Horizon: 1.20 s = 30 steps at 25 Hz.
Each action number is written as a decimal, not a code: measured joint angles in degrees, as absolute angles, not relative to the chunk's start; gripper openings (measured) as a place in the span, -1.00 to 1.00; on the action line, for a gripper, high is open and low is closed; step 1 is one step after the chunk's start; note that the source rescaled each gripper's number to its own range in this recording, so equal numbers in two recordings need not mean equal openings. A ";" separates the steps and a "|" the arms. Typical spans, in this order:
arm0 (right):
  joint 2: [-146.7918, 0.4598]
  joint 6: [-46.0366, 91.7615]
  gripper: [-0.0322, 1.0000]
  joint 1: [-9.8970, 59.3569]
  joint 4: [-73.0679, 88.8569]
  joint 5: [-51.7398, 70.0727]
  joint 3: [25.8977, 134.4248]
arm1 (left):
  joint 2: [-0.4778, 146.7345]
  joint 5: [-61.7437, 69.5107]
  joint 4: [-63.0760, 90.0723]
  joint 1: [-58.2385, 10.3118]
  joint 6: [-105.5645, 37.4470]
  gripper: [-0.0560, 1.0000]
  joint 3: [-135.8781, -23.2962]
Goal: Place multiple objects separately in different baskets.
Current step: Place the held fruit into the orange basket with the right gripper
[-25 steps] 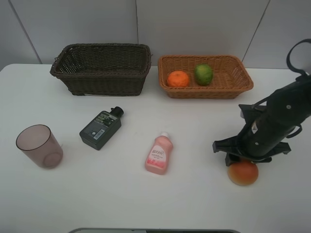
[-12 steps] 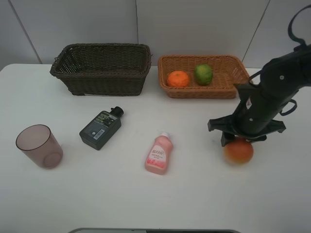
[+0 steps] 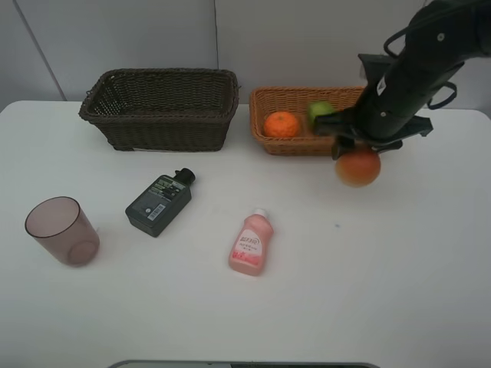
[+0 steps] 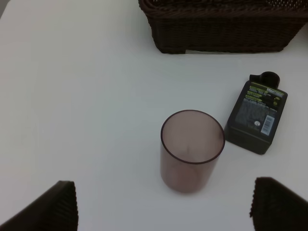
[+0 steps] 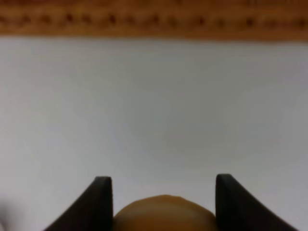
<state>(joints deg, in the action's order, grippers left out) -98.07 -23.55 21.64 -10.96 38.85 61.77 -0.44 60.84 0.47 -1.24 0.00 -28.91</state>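
Red-orange fruit (image 3: 357, 168) hung in the right end effector (image 5: 163, 179) beside the tan basket (image 3: 291, 146) holding 1 orange (image 3: 281, 124) and 1 lime (image 3: 320, 112). Before the dark basket (image 3: 161, 115): mauve cup (image 3: 61, 230) upright, green bottle (image 3: 158, 203) and pink bottle (image 3: 250, 244) flat.

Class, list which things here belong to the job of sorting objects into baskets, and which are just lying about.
Belong to the job: red-orange fruit, held by the right gripper; orange and lime in the tan basket; dark basket; pink bottle, green bottle and mauve cup on the table.
Just lying about: nothing; only the table and the wall.
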 joint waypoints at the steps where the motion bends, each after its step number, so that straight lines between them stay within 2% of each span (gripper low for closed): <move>1: -98.07 -23.57 -0.94 21.64 -11.53 38.71 63.51 | -0.44 60.84 0.47 -1.24 0.00 0.87 -28.91; 11: -102.59 -23.57 -0.94 18.39 -18.29 32.02 75.79 | -0.44 60.84 0.47 -1.24 0.00 0.87 -28.91; 22: -111.16 -23.57 -0.94 11.96 -20.83 13.90 76.04 | -0.44 60.84 0.47 -1.24 0.00 0.87 -28.91; 30: -116.95 -23.57 -0.94 11.44 -23.26 9.47 76.04 | -0.44 60.84 0.47 -1.24 0.00 0.87 -28.91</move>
<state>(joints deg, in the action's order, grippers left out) -116.95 -23.57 11.44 -23.26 9.47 76.04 -0.44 60.84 0.47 -1.24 0.00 -28.91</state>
